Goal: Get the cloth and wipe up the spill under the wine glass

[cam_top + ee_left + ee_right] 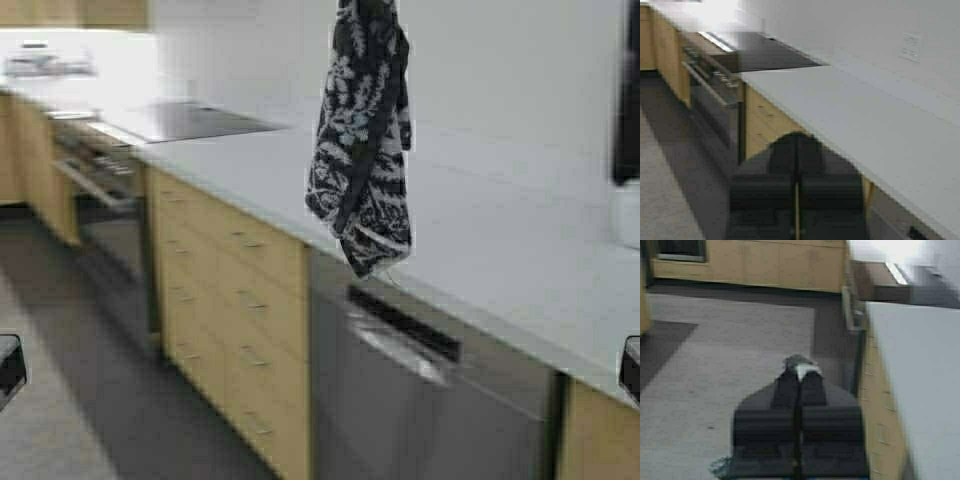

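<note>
The limp black, grey and white floral cloth (pixel 360 150) is being held hanging over the floor in front of the pale grey countertop (pixel 500 230), a scrap of it pinched in the closed right gripper (pixel 800 371). The left gripper (pixel 796 142) is being kept closed and empty beside the counter edge. Step judged: cloth carried toward the spill. The wine glass is not being shown in any view, so it needs locating next.

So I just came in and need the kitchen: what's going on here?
The robot's right gripper is shut on a bit of the cloth, which hangs in the air over the floor in front of the counter. The left gripper is shut and empty. No wine glass or spill is in view.
</note>
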Available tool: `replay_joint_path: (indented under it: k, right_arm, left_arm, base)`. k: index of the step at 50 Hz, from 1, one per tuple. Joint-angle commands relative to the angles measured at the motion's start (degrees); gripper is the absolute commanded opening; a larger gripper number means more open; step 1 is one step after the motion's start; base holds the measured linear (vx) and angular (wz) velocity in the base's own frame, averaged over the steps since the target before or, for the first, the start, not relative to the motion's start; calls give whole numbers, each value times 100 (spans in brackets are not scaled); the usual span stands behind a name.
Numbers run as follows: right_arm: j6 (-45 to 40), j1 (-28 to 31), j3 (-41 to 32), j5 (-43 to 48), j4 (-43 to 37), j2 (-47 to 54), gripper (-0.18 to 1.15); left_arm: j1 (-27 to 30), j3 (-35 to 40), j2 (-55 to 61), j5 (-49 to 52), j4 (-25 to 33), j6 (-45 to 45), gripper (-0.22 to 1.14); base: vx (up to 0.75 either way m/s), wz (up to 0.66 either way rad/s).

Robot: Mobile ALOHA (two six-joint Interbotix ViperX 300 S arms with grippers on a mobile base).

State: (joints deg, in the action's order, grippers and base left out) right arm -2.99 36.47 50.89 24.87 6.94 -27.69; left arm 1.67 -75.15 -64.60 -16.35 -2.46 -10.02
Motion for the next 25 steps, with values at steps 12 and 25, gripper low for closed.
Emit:
replay_joint_path:
  k: [12, 25]
  right_arm:
    - [-18, 18, -79, 132, -44, -44, 7]
    - [-18, 18, -70, 132, -44, 114, 7]
  left_arm:
    - [9, 70, 18, -35, 18, -53, 2]
    - [9, 53, 0, -35, 9, -114, 2]
  base:
    - [-6, 57]
    - [-8, 51]
